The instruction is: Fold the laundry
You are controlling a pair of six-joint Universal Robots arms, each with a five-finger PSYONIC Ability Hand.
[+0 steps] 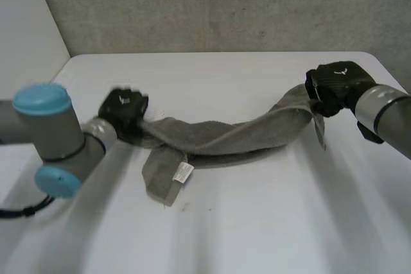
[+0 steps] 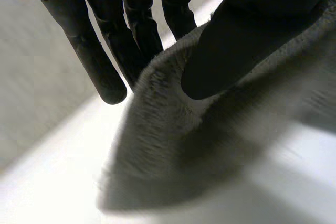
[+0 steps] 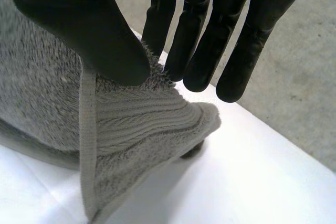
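A grey towel (image 1: 225,136) hangs bunched into a long band between my two hands, sagging toward the white table (image 1: 270,222). A lower flap with a white label (image 1: 183,172) rests on the table. My left hand (image 1: 123,108) holds the towel's left end. In the left wrist view its thumb (image 2: 226,51) presses the towel (image 2: 173,145) against the fingers (image 2: 105,72). My right hand (image 1: 337,81) holds the right end higher up. In the right wrist view its thumb (image 3: 89,30) pinches a hemmed corner of the towel (image 3: 131,124) against the fingers (image 3: 199,40).
A grey wall (image 1: 225,4) stands behind the table's far edge. Bare white tabletop lies in front of the towel and on both sides. My left arm (image 1: 51,133) reaches in from the near left.
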